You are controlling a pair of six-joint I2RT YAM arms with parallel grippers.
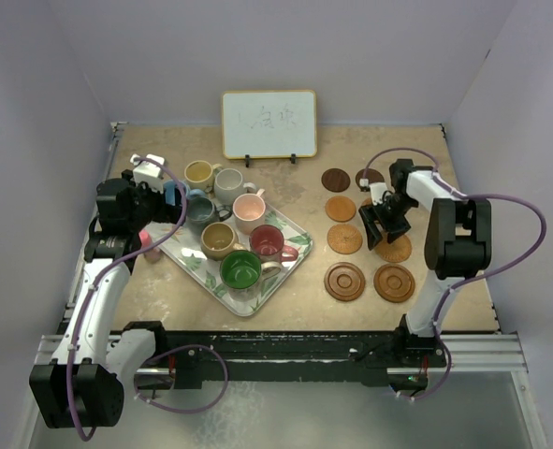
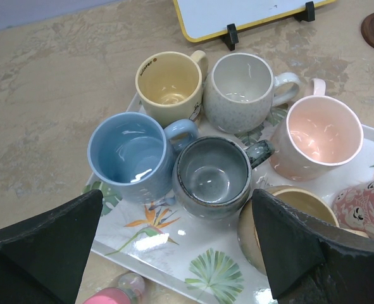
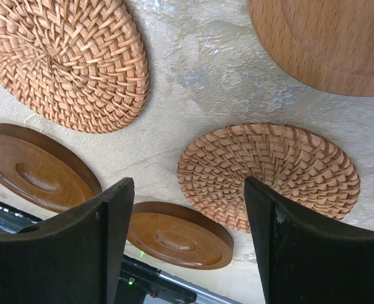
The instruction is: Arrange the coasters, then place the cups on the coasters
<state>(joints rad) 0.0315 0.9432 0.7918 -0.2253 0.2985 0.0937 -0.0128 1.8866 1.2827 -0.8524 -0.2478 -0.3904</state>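
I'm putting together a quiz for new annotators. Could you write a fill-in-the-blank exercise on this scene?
1. The green cup stands on the leaf-patterned ____.
2. Between the yellow cup and the pink cup stands the ____ cup.
3. Two of the coasters are ____ rather than solid wood.
4. The left end effector hovers above the light blue cup with its jaws ____.

Missing words: tray; off-white; woven; open.
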